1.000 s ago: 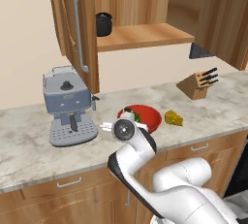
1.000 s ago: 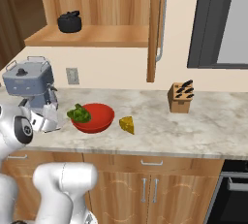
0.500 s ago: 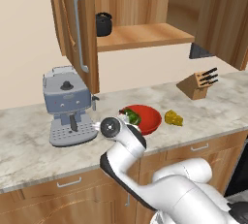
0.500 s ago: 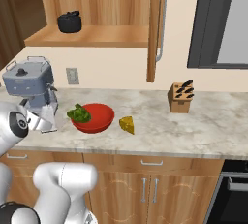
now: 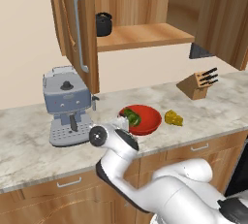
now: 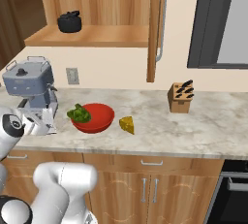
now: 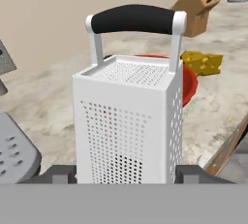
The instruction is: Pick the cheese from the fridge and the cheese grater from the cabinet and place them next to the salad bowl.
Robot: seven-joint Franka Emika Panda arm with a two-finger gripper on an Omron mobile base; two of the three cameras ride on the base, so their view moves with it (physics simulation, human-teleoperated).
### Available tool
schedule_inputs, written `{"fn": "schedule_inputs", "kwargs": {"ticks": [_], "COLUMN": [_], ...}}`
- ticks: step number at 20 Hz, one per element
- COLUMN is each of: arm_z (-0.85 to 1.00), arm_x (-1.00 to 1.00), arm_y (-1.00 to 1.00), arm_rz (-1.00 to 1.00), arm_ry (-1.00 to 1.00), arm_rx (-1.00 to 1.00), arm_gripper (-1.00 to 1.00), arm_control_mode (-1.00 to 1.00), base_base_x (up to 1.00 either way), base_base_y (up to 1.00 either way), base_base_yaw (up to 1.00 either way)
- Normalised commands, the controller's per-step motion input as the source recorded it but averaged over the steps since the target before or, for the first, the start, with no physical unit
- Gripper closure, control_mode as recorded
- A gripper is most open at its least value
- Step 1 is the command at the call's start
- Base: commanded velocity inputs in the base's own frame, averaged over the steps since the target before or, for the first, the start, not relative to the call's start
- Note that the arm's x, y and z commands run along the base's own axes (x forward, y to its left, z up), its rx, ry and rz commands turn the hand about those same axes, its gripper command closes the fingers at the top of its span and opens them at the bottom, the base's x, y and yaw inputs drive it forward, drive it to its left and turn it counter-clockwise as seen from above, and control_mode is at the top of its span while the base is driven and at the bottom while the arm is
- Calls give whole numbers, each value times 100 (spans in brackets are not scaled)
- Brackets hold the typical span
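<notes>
Cheese [image 5: 173,118] already lies on the table [image 5: 29,140] just beside the salad bowl [image 5: 145,120], so that half looks done. Now the pincer [image 7: 125,172] grips the cheese grater [image 7: 130,121] low on its body, one finger tip on either side, keeping it upright with its black handle on top. It hangs over the table between bowl and coffee machine [image 5: 65,104], probably for a level set-down near the bowl.
</notes>
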Motion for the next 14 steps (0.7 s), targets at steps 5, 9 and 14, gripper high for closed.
{"fn": "schedule_inputs", "kwargs": {"ticks": [5,9,14], "arm_z": [0,0,0], "arm_x": [0,5,21], "arm_y": [0,0,0], "arm_rz": [-14,-14,-9], "arm_ry": [-4,0,0], "arm_rx": [-3,-2,0], "arm_gripper": [100,100,100], "arm_control_mode": [-100,-100,-100], "base_base_x": [0,0,0], "base_base_y": [0,0,0], "base_base_yaw": [0,0,0]}}
